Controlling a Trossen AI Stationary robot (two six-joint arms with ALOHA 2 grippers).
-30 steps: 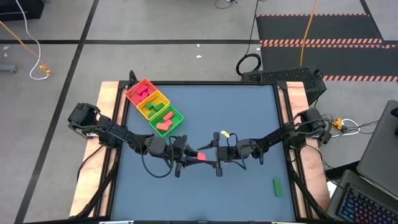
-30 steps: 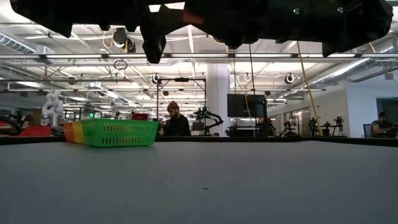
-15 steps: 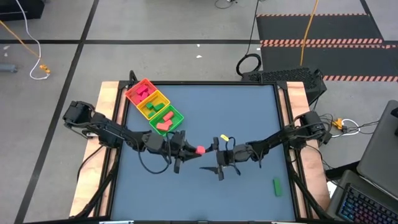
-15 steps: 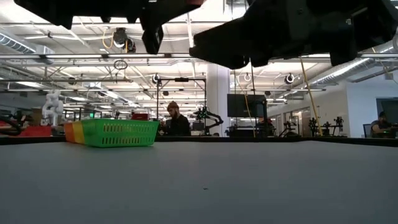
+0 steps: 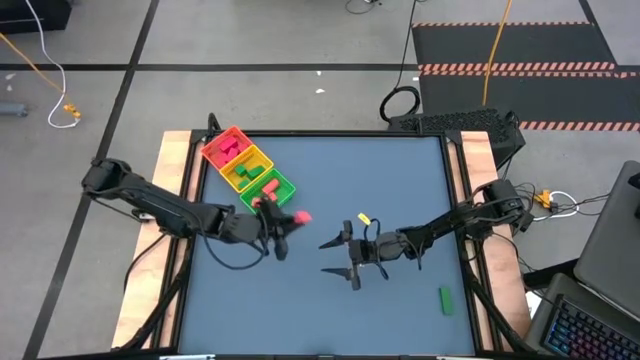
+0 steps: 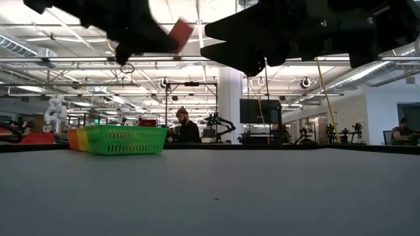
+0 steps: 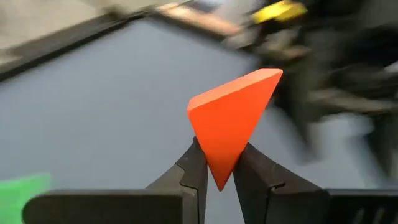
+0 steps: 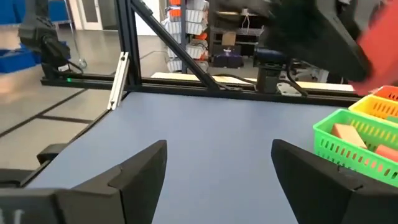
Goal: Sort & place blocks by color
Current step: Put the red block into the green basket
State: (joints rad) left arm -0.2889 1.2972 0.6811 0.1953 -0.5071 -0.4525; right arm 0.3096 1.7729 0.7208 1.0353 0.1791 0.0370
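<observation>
Now I am holding the red wedge [image 7: 231, 118] clamped in my left gripper [image 5: 284, 222], just beside the tray [image 5: 284, 186], for dropping it; my right gripper [image 5: 342, 256] is waiting, fingers spread.

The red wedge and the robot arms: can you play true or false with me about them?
1. The left gripper holds the red wedge. True.
2. The right gripper is shut on a block. False: it is open and holds nothing.
3. A green block lies alone on the table. True.
4. The tray has no blocks in it. False: red and green blocks lie inside.
</observation>
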